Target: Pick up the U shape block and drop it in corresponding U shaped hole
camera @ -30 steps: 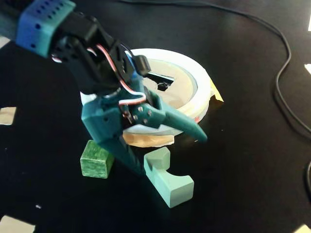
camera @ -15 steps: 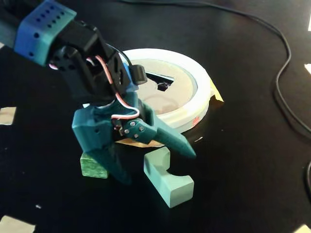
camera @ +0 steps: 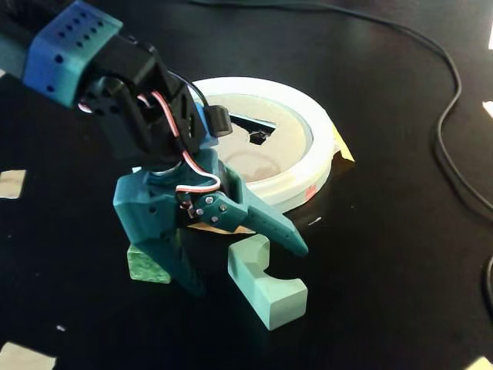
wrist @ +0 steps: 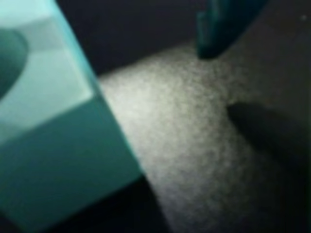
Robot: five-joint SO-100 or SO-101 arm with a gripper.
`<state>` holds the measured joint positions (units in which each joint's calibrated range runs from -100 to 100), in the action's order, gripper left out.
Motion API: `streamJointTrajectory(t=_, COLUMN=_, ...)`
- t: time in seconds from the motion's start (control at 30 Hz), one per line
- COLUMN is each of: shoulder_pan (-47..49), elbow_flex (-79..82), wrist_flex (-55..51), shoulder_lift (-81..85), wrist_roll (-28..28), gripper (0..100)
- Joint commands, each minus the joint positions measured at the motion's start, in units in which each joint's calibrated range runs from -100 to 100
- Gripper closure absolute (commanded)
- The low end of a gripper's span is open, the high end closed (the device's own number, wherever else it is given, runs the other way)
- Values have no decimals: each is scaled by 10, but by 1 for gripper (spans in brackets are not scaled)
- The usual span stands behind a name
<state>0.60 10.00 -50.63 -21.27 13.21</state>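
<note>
Black table (camera: pixel 385 270), cable (camera: pixel 447 116) across it. We log gripper (camera: pixel 250 270) jaws spread wide, straddling U shape block (camera: pixel 266 289), ungrasped.

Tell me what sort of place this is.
Probably a hobbyist's tabletop robot bench. A teal plastic two-finger gripper stands open over a black table with a pale mint-green notched block, a white-rimmed cardboard disc with cutouts, and a loose black cable.

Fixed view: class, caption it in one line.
Open teal gripper straddles the mint U shape block beside the white-rimmed disc.
</note>
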Motion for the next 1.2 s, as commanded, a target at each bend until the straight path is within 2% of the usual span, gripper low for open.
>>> streamJointTrajectory(t=0.0, shoulder_pan=-1, elbow_flex=-45, wrist_flex=-9, shoulder_lift=9, wrist_roll=2, gripper=0)
streamJointTrajectory(t=0.4, shoulder_pan=-2, elbow_flex=-41, wrist_flex=-11, shoulder_lift=10, wrist_roll=2, gripper=0)
streamJointTrajectory(t=0.5, shoulder_pan=-6, elbow_flex=-49, wrist_flex=-39, shoulder_lift=13, wrist_roll=2, gripper=1)
streamJointTrajectory(t=0.6, shoulder_pan=-7, elbow_flex=-49, wrist_flex=-35, shoulder_lift=16, wrist_roll=2, gripper=23)
streamJointTrajectory(t=0.7, shoulder_pan=-6, elbow_flex=-49, wrist_flex=-32, shoulder_lift=17, wrist_roll=2, gripper=36)
streamJointTrajectory(t=0.83, shoulder_pan=-7, elbow_flex=-49, wrist_flex=-36, shoulder_lift=11, wrist_roll=1, gripper=39)
streamJointTrajectory(t=1.17, shoulder_pan=-7, elbow_flex=-49, wrist_flex=-41, shoulder_lift=16, wrist_roll=0, gripper=40)
